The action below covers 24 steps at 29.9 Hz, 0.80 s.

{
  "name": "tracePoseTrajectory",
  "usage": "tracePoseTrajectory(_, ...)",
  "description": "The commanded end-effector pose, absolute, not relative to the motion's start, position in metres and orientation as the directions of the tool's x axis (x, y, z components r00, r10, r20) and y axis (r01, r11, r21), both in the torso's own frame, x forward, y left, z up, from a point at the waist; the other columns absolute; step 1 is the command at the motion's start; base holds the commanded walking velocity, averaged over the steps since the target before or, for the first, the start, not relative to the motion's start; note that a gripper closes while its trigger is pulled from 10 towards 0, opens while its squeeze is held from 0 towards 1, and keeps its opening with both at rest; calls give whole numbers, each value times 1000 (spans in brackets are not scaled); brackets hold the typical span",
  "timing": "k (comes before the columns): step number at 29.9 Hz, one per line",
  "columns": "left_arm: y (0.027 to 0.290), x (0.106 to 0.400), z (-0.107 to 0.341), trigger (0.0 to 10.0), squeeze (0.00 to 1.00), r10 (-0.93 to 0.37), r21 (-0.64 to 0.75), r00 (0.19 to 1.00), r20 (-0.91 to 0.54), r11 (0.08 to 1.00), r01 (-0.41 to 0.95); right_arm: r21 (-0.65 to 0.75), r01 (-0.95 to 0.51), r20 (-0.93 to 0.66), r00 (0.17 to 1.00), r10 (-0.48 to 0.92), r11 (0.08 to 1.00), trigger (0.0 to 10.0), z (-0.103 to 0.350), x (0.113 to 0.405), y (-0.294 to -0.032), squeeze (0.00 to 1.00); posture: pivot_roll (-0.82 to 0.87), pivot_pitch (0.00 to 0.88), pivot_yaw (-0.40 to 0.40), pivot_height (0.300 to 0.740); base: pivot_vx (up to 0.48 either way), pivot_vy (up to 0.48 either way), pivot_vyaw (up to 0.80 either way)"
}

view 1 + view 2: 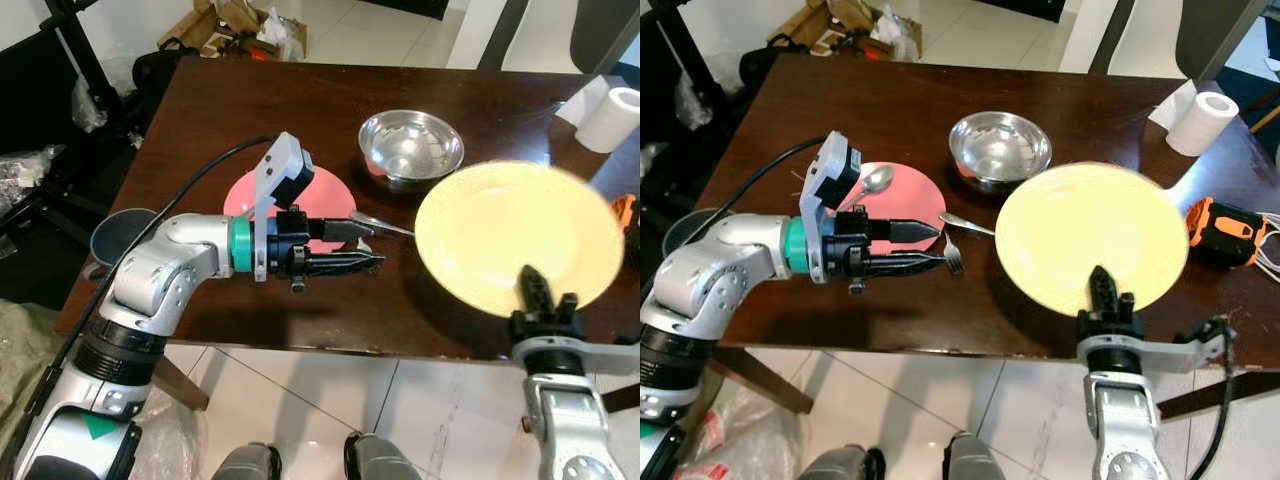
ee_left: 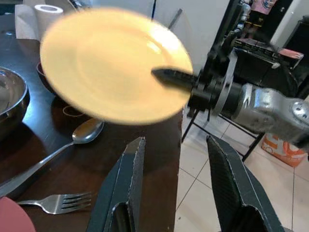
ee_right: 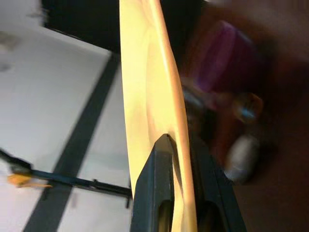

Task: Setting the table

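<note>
My right gripper (image 1: 537,290) is shut on the near rim of a yellow plate (image 1: 515,235), holding it tilted above the right side of the dark wooden table (image 1: 250,110); the plate looks blurred. A pink plate (image 1: 320,195) lies at the middle front with a spoon (image 1: 877,180) on it. My left gripper (image 1: 377,245) hovers open just right of the pink plate, holding nothing. Below its fingers (image 2: 130,179) lie a fork (image 2: 63,202) and a second spoon (image 2: 87,131), whose bowl end reaches under the yellow plate.
A steel bowl (image 1: 410,147) stands behind the cutlery. A paper towel roll (image 1: 612,118) sits at the far right, an orange and black device (image 1: 1225,232) at the right edge. A dark round object (image 1: 120,235) is beyond the table's left edge. Cardboard boxes (image 1: 225,25) lie beyond the table.
</note>
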State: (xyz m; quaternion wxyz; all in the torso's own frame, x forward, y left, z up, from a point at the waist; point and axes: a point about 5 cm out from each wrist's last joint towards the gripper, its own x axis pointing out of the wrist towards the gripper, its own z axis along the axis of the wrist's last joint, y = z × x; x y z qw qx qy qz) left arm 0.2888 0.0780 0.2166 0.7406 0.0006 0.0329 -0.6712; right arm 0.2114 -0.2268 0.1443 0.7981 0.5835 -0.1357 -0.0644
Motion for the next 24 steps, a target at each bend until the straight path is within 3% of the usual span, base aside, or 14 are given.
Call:
tracePoseTrajectory(1,80,286,212,10000,0,-994,-60,83,-70,87,994,980,15,62,924,-377,198,10000,126,200,-222,0,19,0,41,740,0,0,0)
tracePoseTrajectory(12,80,289,213,10000,0,-994,-57,79,-80,84,995,965,218,-84,784,-616,146,10000,97,184,-280,0,20,0,58,740,0,0,0)
tracePoseTrajectory(17,81,288,213,10000,0,-993,-59,83,-83,88,994,965,228,-112,808,-579,132,10000,88,189,-274,0,24,0,66,740,0,0,0)
tracePoseTrajectory(22,80,286,211,10000,0,-993,-68,85,-84,91,994,970,200,-132,909,-395,136,10000,77,217,-238,0,30,0,61,740,0,0,0)
tracePoseTrajectory(24,80,286,211,10000,0,-993,-68,85,-84,91,994,970,200,-132,909,-395,136,10000,77,217,-238,0,30,0,61,740,0,0,0)
